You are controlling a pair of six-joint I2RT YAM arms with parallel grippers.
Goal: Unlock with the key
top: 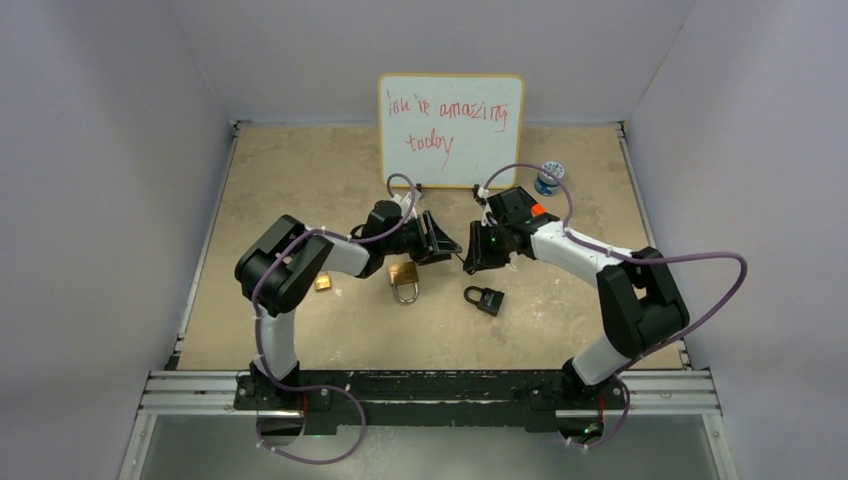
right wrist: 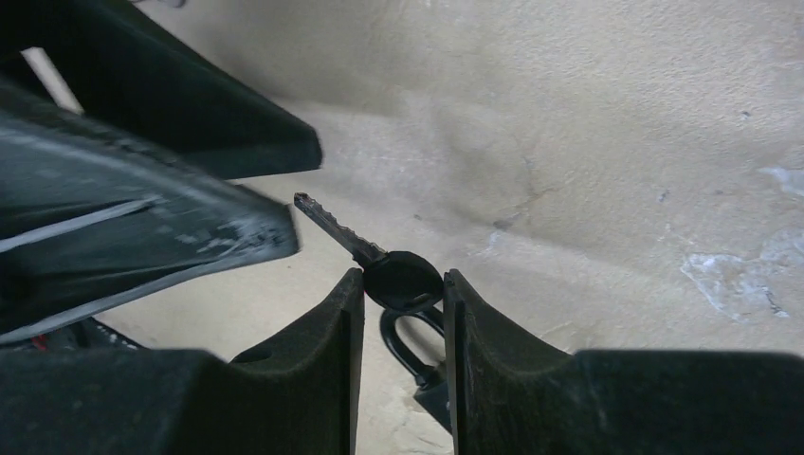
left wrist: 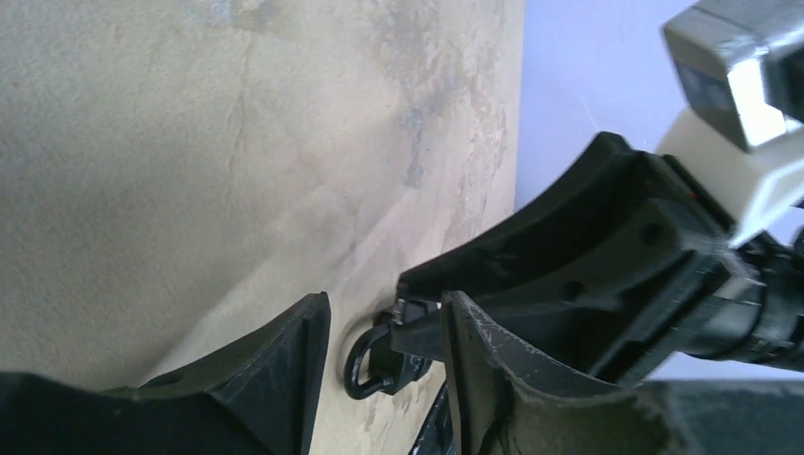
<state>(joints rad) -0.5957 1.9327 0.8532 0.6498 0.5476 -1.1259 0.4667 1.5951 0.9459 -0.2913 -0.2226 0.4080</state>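
- The right gripper (right wrist: 403,284) was pinching the black head of the key (right wrist: 349,239) between its two fingertips, well above the table (top: 300,180).
- The key's long axis ran from that pinch straight out toward the left gripper (top: 450,246). Its toothed blade was bare, and the tip sat at the mouth of the left jaws.
- The left jaws stood apart. The right wrist view showed one finger above the blade tip and one below it, and I could not see either touching the metal.
- The black padlock (top: 486,299) lay flat on the table just beneath the right gripper and toward the near edge, closer to the right arm than to the left.
- The brass padlock (top: 404,280) lay beneath the left gripper, shackle toward the near edge, closer to the left arm.
- By my judgement, the next move turned on the blade lying in line with the left jaws. Which padlock the key fitted I could not tell.
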